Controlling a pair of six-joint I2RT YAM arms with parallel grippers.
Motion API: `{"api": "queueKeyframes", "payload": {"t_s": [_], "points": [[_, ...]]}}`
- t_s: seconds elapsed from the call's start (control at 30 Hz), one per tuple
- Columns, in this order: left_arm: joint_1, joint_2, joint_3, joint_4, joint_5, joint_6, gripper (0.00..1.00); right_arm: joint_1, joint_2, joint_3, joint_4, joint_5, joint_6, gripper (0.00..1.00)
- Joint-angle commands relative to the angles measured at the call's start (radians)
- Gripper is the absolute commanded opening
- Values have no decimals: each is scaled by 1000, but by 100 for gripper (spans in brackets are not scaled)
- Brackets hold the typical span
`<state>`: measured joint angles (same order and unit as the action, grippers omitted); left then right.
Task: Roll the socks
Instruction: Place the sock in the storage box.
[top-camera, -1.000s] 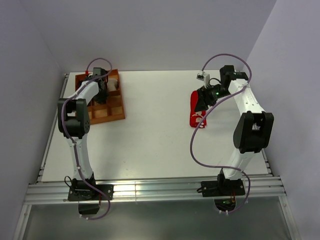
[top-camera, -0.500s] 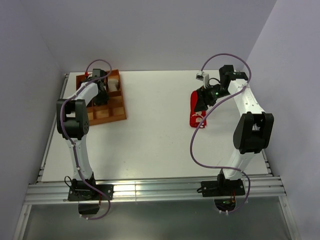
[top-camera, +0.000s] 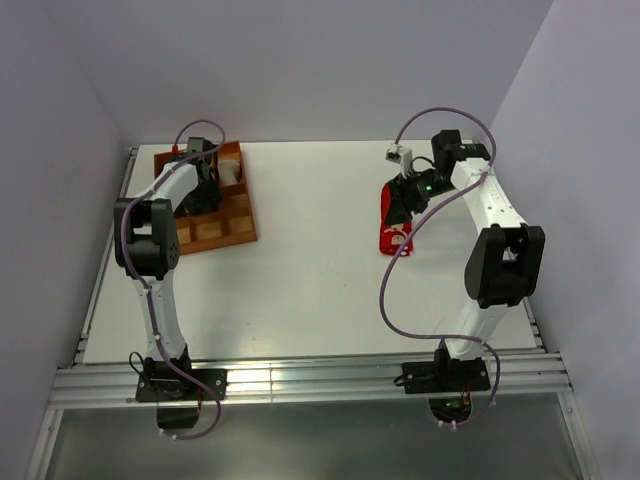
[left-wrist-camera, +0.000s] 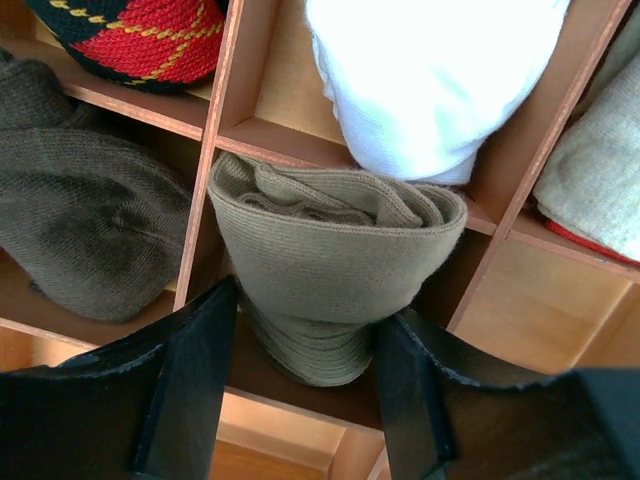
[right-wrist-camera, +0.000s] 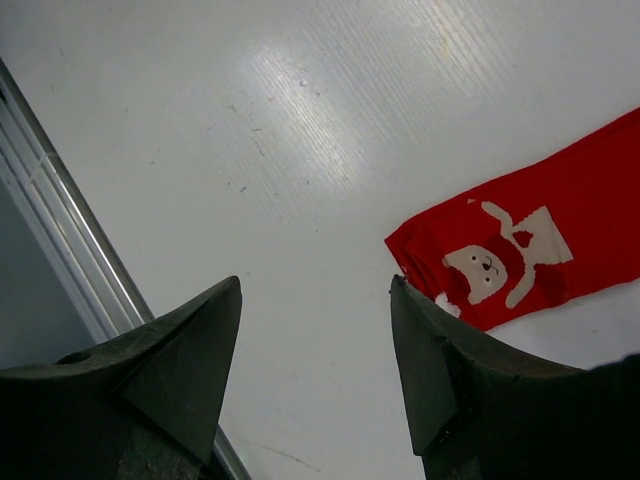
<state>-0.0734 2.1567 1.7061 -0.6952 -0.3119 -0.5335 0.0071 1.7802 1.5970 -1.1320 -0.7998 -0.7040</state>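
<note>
Red sock (top-camera: 388, 232) lies lengthwise near-to-far; right claw (right-wrist-camera: 315, 290) wide, left claw (left-wrist-camera: 310, 310) wide astride rolled tan sock (left-wrist-camera: 335, 240).

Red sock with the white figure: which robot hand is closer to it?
Right. The right gripper hovers by the red sock. The left gripper is far across the table, over a tan sock in the wooden tray.

White table (top-camera: 320, 265) w/ wooden tray (top-camera: 230, 228) on left, red sock (top-camera: 388, 238) on right.
</note>
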Motion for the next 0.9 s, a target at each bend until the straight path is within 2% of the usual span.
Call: {"api": "queueKeyframes", "payload": {"t_s": [0.0,0.87], "points": [[-19,-21,29,-119,10,36,61,28,-39,35,0,8,-5,68],[-16,-77,75,-107,89,122,68,57,-31,47,34,82,24,68]]}}
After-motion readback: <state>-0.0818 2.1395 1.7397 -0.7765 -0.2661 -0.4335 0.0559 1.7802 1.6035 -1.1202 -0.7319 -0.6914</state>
